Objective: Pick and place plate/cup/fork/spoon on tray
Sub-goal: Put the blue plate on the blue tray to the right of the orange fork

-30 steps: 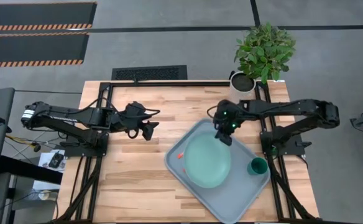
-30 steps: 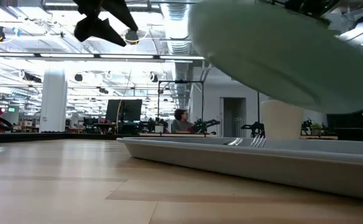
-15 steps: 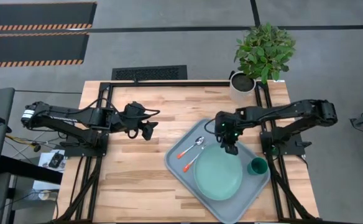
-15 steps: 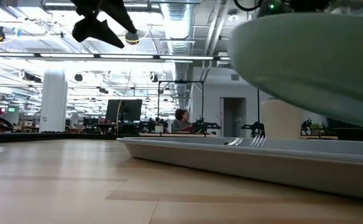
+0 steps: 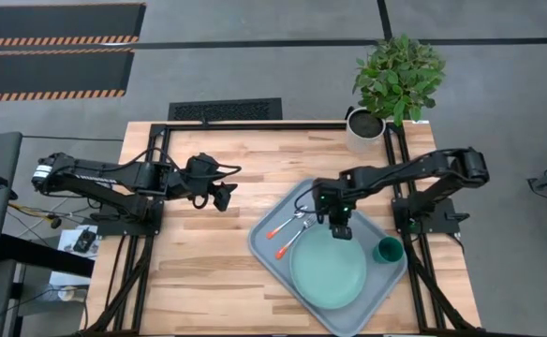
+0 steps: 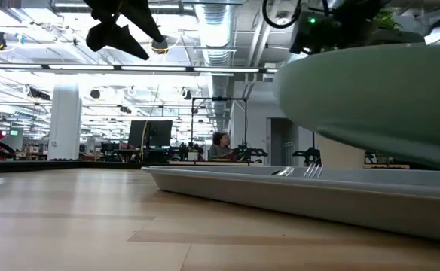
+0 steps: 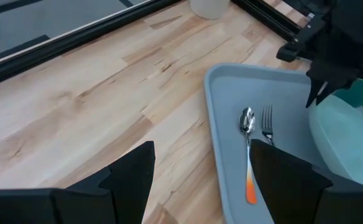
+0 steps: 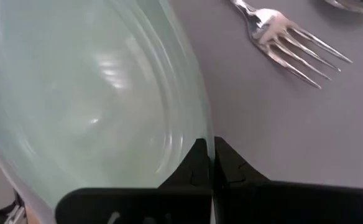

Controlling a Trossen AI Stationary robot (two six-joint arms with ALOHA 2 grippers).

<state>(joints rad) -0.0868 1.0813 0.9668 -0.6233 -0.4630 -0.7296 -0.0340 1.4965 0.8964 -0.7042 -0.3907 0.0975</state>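
Now, at the lowering of the plate:
Right gripper [image 5: 341, 229]: fingers pressed together on the far rim of the plate [image 5: 328, 269], which hangs over the tray [image 5: 386, 281]; from table height its underside shows clear of the tray floor.
Key relation: the plate extends from the gripper toward the near edge of the table, so, as a judgement, release calls for a descent until the near rim meets the tray.
Fork [image 7: 268, 124] and spoon [image 7: 247, 121]: side by side on the tray, long axes parallel, orange handle ends toward the near-left; just beside the plate's rim, not under it as far as visible.
Cup [image 5: 388, 251]: on the tray, right of the plate.
Left gripper [image 5: 223, 197]: fingers spread, empty, well apart over bare table; the right arm is the nearer.
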